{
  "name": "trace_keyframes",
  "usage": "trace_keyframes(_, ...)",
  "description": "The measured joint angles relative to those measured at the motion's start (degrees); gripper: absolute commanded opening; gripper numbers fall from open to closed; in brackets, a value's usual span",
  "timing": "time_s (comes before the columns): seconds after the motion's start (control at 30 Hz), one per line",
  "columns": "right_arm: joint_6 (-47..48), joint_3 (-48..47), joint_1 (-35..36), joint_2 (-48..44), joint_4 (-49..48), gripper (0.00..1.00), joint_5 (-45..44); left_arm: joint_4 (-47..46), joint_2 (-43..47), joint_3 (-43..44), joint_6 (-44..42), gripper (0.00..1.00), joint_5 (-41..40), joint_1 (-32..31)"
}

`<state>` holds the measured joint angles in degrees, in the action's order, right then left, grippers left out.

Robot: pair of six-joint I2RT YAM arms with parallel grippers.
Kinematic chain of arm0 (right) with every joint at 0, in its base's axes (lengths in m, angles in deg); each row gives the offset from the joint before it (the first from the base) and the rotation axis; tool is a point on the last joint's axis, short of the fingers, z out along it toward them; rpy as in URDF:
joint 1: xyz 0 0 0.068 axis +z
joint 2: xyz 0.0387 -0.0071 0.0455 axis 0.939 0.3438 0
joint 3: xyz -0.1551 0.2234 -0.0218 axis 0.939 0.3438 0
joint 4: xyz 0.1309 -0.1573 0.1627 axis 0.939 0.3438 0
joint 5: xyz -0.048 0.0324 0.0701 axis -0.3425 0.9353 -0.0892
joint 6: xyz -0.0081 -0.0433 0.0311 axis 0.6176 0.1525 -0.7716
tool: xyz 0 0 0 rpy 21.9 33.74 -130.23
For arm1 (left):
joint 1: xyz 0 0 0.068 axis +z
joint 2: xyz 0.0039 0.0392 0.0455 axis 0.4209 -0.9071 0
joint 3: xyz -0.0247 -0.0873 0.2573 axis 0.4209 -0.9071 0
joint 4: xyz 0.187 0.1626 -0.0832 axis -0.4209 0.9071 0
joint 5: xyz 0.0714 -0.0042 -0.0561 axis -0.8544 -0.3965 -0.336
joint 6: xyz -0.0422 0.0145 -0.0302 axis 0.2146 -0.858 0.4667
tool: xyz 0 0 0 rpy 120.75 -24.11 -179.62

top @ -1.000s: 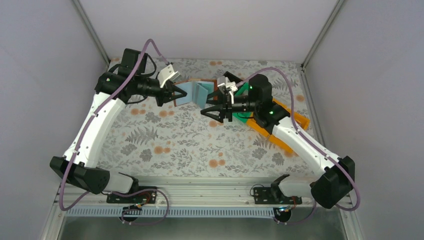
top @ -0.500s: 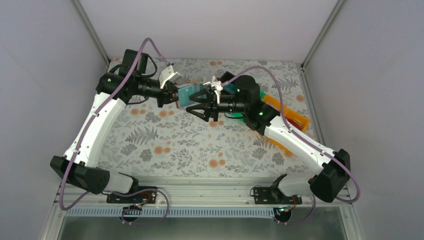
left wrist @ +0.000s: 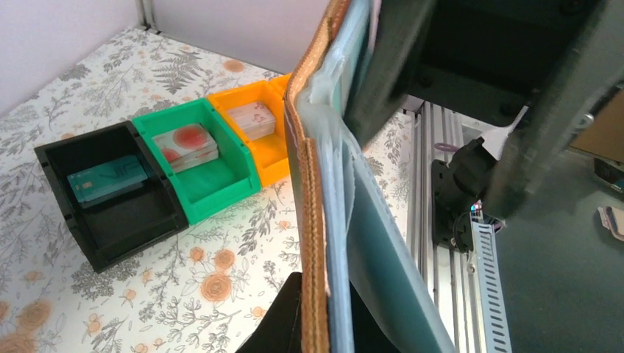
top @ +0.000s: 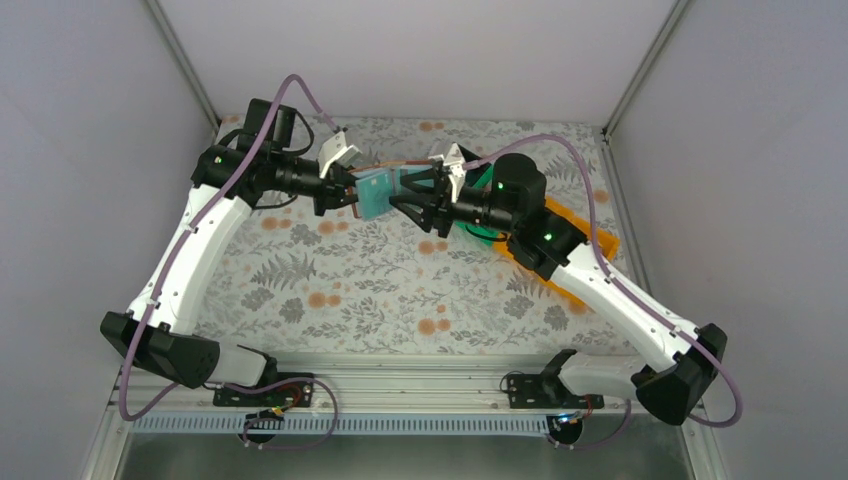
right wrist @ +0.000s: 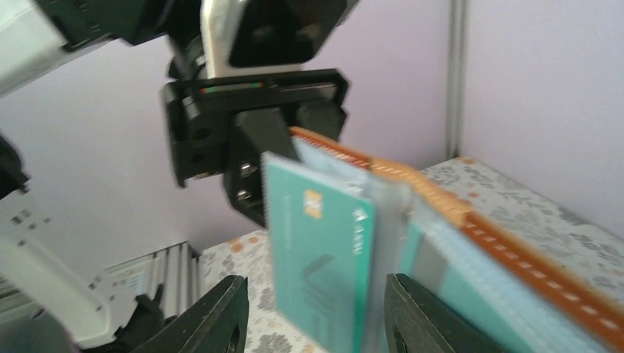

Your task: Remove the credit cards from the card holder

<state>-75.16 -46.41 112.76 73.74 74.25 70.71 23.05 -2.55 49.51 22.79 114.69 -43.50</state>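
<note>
My left claw [top: 347, 190] clenches the soft card holder [left wrist: 315, 220] above the worktop [top: 330, 280] while my open right claw [right wrist: 315, 301] straddles its sleeved teal credit card [right wrist: 316, 220], likely stiff and slick, best pinched flat-on.

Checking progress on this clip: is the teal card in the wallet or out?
In: the teal card sits in a clear sleeve of the wallet; the right gripper straddles it, jaws open.
</note>
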Motion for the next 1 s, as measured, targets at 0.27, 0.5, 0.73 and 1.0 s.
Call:
trace_keyframes(0.27,-1.4,-1.4,0.1,2.2,0.7,0.55,-3.2,1.4,0.0,0.0,-1.4,0.02,0.4,0.1)
trace_keyframes(0.5,-0.8,-3.4,0.6,5.4,1.6,0.53,1.0,2.3,0.0,0.0,-2.5,0.02,1.2,0.3)
trace_keyframes(0.73,0.0,-3.4,1.2,5.8,1.6,0.53,5.1,3.5,0.2,0.0,-3.0,0.02,1.8,0.4)
trace_keyframes(1.0,1.4,-0.5,1.5,3.2,0.5,0.44,7.8,4.5,0.9,0.0,-3.4,0.02,2.6,0.1)
